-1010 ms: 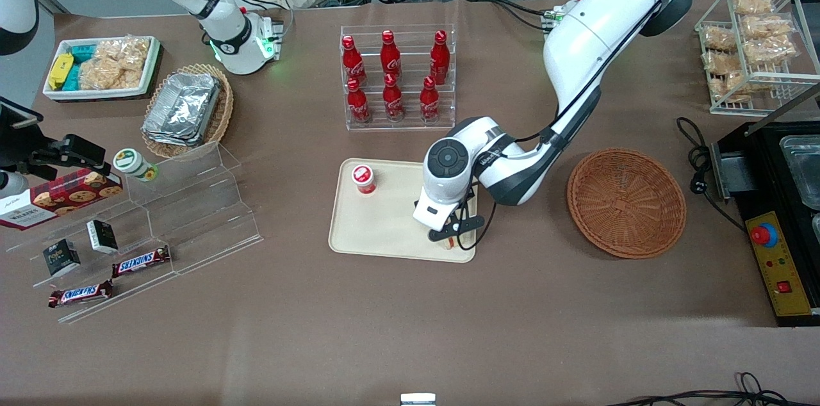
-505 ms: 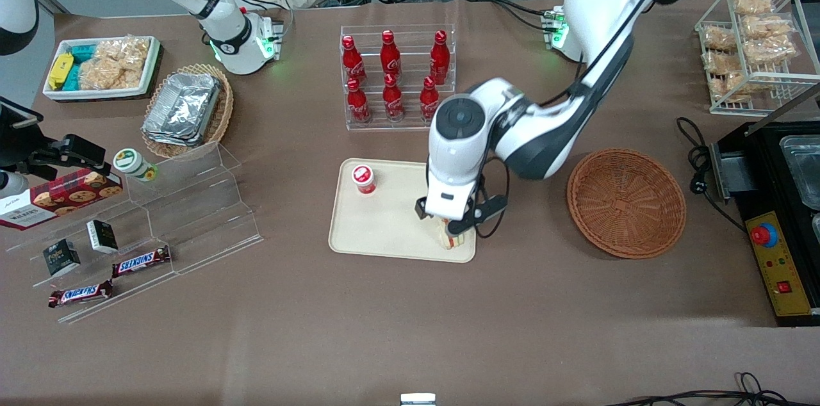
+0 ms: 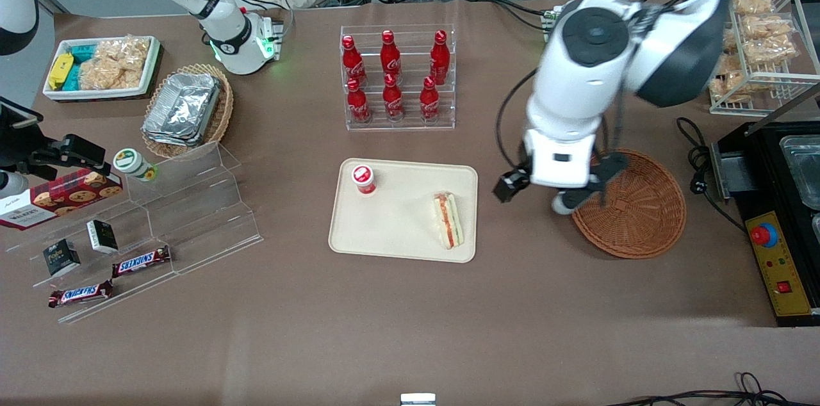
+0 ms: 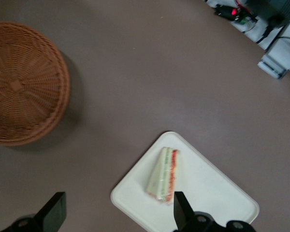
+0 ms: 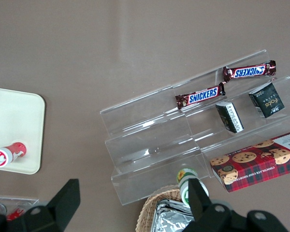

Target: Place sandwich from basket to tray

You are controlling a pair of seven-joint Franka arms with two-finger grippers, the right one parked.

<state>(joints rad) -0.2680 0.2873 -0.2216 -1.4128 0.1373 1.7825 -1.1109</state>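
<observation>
The sandwich [image 3: 448,220], a pale bread wedge with red and green filling, lies on the cream tray [image 3: 391,233] at the tray's end nearest the basket; it also shows in the left wrist view [image 4: 163,175] on the tray [image 4: 208,203]. The reddish-brown wicker basket [image 3: 631,204] is empty and shows in the left wrist view [image 4: 21,82] too. My left gripper [image 3: 544,198] hangs high between the tray and the basket, over the basket's rim. Its fingers [image 4: 182,212] are wide apart and hold nothing.
A small red-capped cup [image 3: 364,178] stands on the tray's corner toward the parked arm. A rack of red bottles [image 3: 397,79] stands farther from the camera than the tray. A clear stepped shelf [image 3: 186,214] with snacks lies toward the parked arm's end.
The gripper let go of the sandwich on the tray, rose and swung toward the basket. The sandwich now lies uncovered on the tray.
</observation>
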